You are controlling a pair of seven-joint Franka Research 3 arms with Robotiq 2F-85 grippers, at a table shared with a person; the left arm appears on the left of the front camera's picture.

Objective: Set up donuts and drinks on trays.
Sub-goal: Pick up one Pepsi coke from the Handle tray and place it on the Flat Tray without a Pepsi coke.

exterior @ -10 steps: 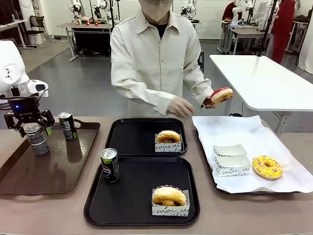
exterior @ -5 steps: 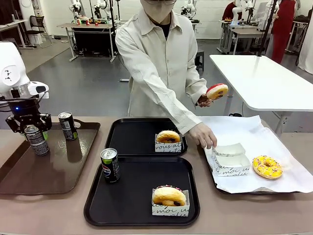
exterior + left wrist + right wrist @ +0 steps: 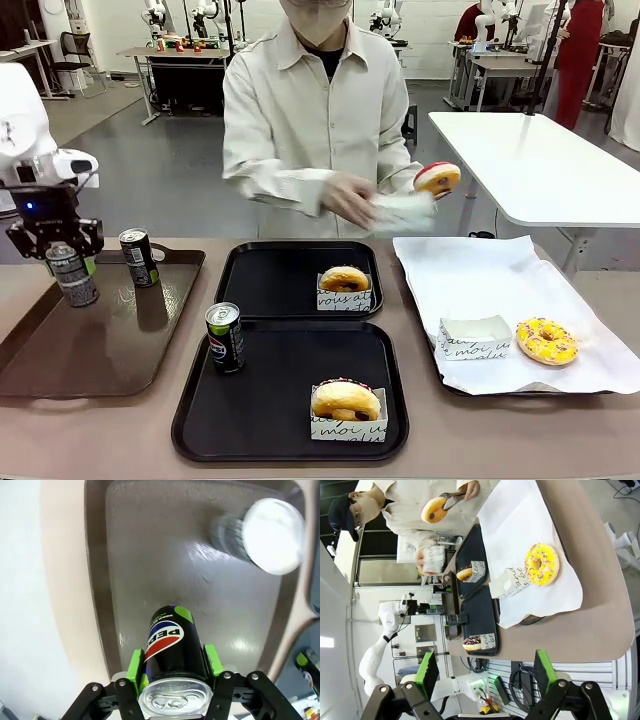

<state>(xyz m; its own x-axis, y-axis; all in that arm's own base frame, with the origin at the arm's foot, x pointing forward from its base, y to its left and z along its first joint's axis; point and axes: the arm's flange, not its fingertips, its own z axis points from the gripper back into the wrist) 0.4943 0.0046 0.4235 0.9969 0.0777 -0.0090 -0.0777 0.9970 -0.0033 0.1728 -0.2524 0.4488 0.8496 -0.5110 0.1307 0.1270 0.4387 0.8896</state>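
Left wrist | left end effector grips Pepsi can | other can blurred | right end effector spread, empty

"PEP…" w/ the round Pepsi logo is printed on the dark can in the left wrist view. "pepsi" is read on the green-rimmed can on the near tray. Black script is carried by the paper boxes: "vous au" on the far box, "moi, u" on the near box, and only partly legible script on the empty box.
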